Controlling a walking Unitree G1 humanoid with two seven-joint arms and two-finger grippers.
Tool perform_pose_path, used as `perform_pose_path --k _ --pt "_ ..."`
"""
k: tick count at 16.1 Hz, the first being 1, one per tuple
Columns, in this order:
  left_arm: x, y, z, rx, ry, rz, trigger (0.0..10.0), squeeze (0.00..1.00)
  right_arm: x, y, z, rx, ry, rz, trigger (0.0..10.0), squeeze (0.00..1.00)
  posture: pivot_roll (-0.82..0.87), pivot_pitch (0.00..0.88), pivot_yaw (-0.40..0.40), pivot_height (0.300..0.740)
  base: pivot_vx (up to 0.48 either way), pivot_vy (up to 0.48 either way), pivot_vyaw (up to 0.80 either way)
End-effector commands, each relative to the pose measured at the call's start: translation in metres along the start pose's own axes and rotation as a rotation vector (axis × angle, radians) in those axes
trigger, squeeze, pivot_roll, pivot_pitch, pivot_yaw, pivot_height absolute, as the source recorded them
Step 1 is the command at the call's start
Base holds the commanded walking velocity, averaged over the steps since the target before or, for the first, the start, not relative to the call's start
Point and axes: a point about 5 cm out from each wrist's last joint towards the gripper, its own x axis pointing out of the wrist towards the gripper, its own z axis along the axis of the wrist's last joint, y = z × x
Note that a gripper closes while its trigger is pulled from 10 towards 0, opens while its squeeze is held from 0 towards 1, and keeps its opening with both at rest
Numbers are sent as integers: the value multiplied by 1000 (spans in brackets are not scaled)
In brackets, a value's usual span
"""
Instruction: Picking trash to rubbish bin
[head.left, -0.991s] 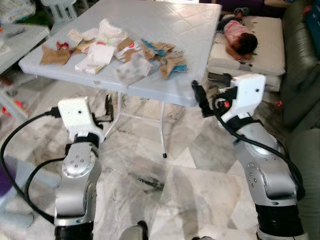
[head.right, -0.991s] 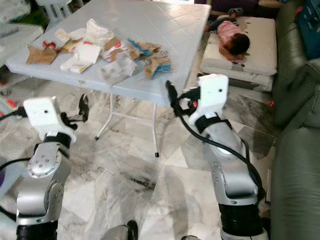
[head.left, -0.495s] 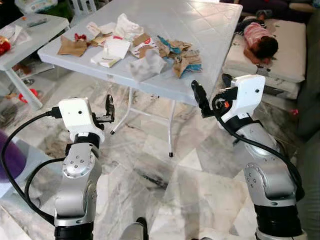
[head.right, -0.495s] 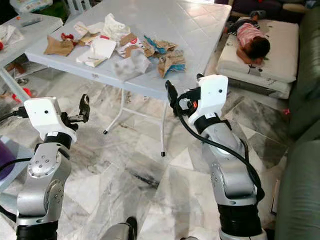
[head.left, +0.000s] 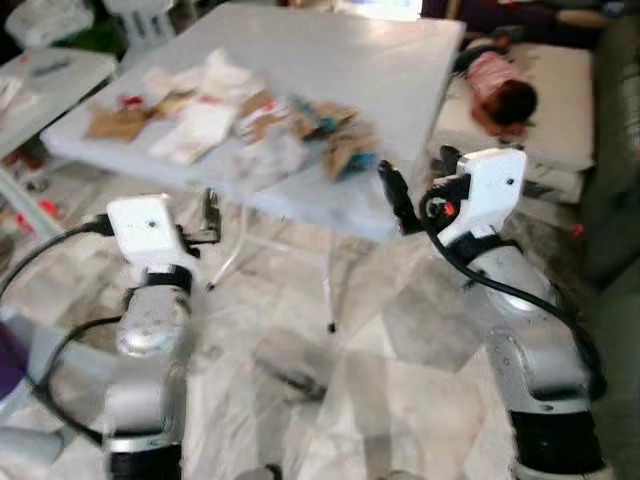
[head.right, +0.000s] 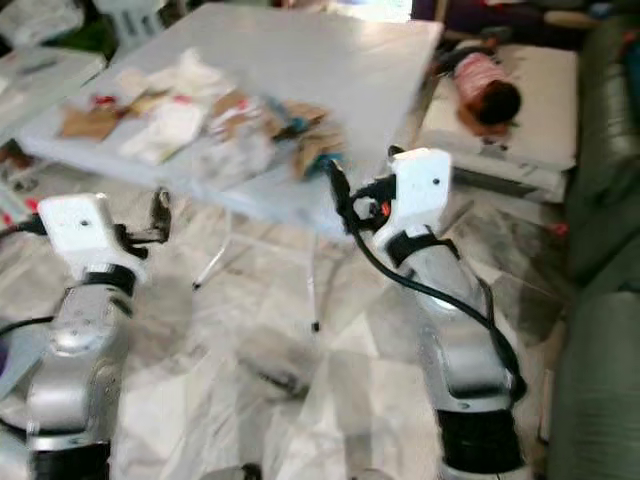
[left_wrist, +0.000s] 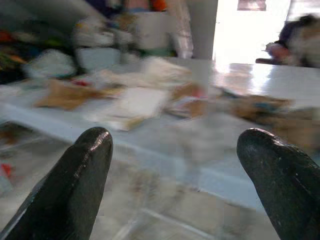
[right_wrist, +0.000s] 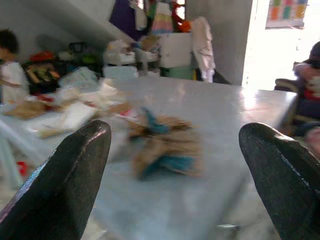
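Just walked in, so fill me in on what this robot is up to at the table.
The robot stands at the near corner of a white folding table with a scatter of paper and cardboard trash on it. Nothing is picked up yet. The left hand and the right hand are raised in front of the table edge, both open and empty, with the right one nearest the crumpled brown and blue scrap. A person lies on a mattress to the right of the table.

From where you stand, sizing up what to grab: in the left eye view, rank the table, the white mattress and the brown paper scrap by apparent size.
1. table
2. white mattress, partly cut off
3. brown paper scrap, blurred
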Motion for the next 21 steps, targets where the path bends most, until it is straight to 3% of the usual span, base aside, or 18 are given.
perform_pose_path --k 1,19,21 --pt "0 5 3 9 -11 7 10000 0 1 3 7 -7 -35 3 10000 0 53 157 6 740 401 0 0" --pt "0 8 -5 5 18 29 10000 0 -1 13 5 -21 -25 72 10000 0 48 147 2 740 399 0 0" --pt "0 9 -7 -4 31 38 10000 0 -1 13 5 -23 -25 76 10000 0 48 147 2 740 0 0 0"
